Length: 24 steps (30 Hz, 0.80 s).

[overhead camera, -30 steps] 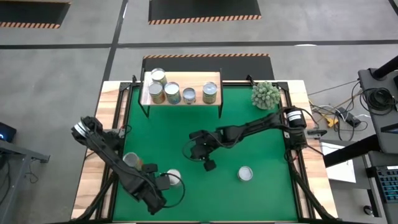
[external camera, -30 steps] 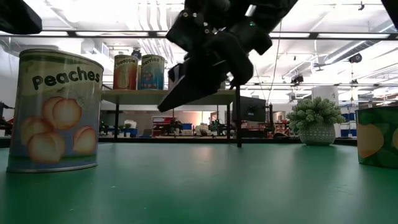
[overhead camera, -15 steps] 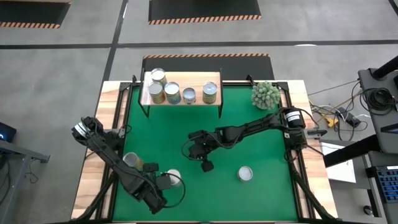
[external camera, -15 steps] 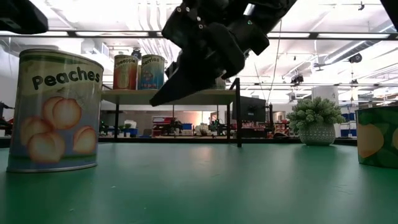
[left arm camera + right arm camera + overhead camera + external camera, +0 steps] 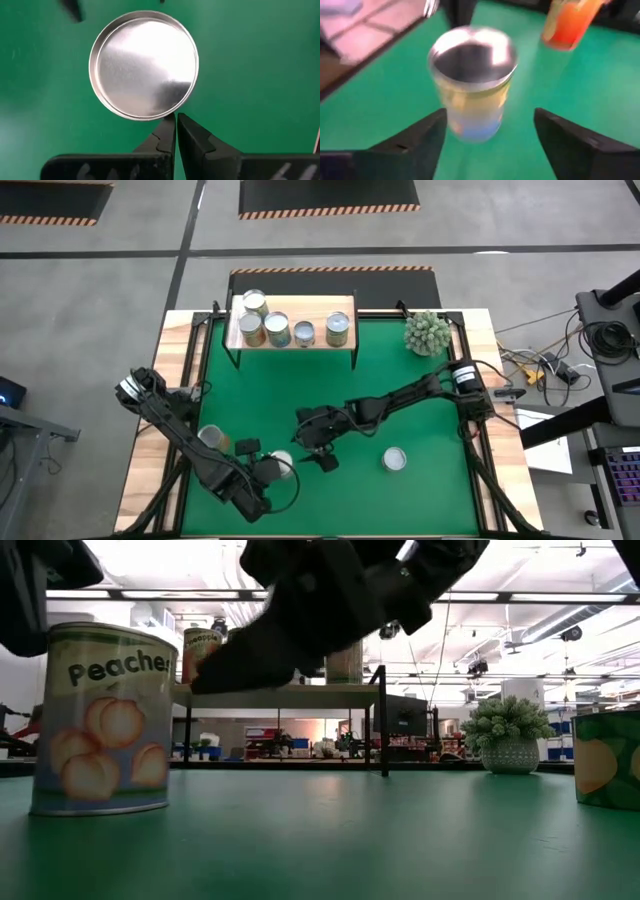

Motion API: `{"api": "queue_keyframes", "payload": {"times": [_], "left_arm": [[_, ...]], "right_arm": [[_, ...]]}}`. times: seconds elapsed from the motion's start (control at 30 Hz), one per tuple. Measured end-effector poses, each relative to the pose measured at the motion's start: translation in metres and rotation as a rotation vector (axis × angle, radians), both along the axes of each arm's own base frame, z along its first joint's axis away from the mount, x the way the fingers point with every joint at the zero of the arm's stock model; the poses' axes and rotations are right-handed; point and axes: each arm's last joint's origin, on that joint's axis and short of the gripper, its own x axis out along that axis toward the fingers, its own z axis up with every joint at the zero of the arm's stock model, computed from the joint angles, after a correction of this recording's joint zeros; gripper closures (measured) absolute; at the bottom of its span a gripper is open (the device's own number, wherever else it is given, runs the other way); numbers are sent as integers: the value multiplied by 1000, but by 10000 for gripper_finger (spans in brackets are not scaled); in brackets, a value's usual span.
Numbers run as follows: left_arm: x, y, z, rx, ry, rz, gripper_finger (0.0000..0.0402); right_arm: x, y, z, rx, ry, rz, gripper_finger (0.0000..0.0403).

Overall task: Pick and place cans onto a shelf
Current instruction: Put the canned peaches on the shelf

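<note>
Nearest you, your left gripper (image 5: 175, 131) has its fingers pinched together, touching the rim of the peaches can (image 5: 144, 65) at the mat's near left. Your right gripper (image 5: 487, 137) hangs wide open just beyond that can. Farther back, the shelf (image 5: 315, 336) holds five cans.

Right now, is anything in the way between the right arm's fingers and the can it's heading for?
Nothing visible stands between them. The right gripper has its fingers open and the can stands in plain view ahead of it on the green mat. The left gripper, fingers shut, sits right at that can's rim, which crowds the spot.
</note>
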Motion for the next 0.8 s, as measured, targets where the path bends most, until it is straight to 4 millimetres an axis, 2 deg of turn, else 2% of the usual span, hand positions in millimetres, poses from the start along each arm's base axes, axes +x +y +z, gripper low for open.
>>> {"api": "queue_keyframes", "payload": {"times": [0.17, 0.33, 0.63, 0.8], "left_arm": [[1, 0, 1, 11, -26, 16, 402], [0, 1, -1, 16, -23, 16, 402], [0, 2, -1, 48, -11, -32, 402], [-1, 3, -1, 69, -10, -36, 402]], "right_arm": [[4, 0, -7, 35, -13, -17, 69], [7, 7, -18, 69, -30, 44, 51], [32, 15, -27, 140, -139, 75, 59], [42, 18, -30, 143, -114, 109, 88]]}}
